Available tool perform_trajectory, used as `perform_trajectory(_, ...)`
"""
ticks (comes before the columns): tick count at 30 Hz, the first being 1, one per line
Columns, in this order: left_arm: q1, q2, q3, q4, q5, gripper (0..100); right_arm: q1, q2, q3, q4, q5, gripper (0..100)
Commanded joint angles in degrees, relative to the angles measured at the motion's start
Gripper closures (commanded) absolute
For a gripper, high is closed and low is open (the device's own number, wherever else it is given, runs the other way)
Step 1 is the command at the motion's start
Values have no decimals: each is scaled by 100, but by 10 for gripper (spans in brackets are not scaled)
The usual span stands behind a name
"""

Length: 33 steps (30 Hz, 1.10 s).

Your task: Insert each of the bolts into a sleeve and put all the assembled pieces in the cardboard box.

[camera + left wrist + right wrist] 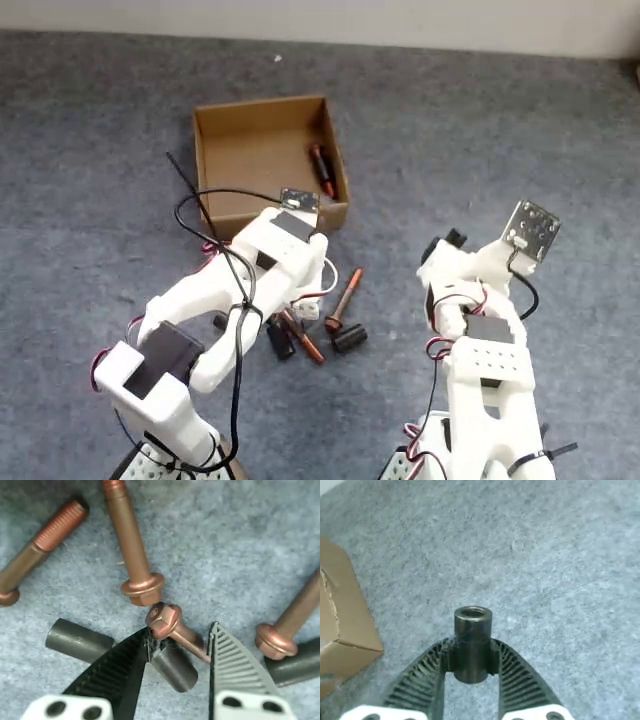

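My left gripper (180,634) is open low over a cluster of copper bolts and dark sleeves on the grey carpet. One bolt (170,625) lies between its fingers, on top of a short sleeve (176,669). More bolts (132,540) (37,547) (292,622) and sleeves (77,640) (296,661) lie around them. My right gripper (470,652) is shut on a dark sleeve (471,635), held upright with its bore facing up, above bare carpet to the right of the cluster (455,240). The cardboard box (262,104) stands behind the left arm, with one assembled piece (322,170) inside.
In the high view a bolt (346,293), another bolt (306,342) and a sleeve (350,338) lie between the two arms. A black cable (190,195) loops over the box's near left corner. A box corner (345,615) sits near my right gripper.
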<state>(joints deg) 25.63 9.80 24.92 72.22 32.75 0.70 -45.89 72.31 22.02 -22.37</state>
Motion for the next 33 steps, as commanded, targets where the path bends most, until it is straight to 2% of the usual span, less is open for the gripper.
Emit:
perform_trajectory(1, 13, -31, -171, -53, 62, 796, 66, -189, -22, -136, -26, 994)
perform_trajectory(11, -40, -31, -13, -738, 26, 797, 66, -189, -22, -136, -26, 994)
perform_trajectory(17, -831, -92, 92, -1160, -35, 793, 66, -189, -22, -136, -26, 994)
perform_trajectory(21, -1174, -101, -215, -1169, -870, 796, 66, -189, -22, -136, -26, 994)
perform_trajectory(24, -1182, -101, -391, -809, -1108, 794, 57, -189, -22, -136, -26, 994)
perform_trajectory(30, -1165, -101, -1130, 360, -1125, 793, 48, -189, -22, -136, -26, 994)
perform_trajectory(33, -927, -127, -1297, 809, -1125, 794, 48, -189, -22, -136, -26, 994)
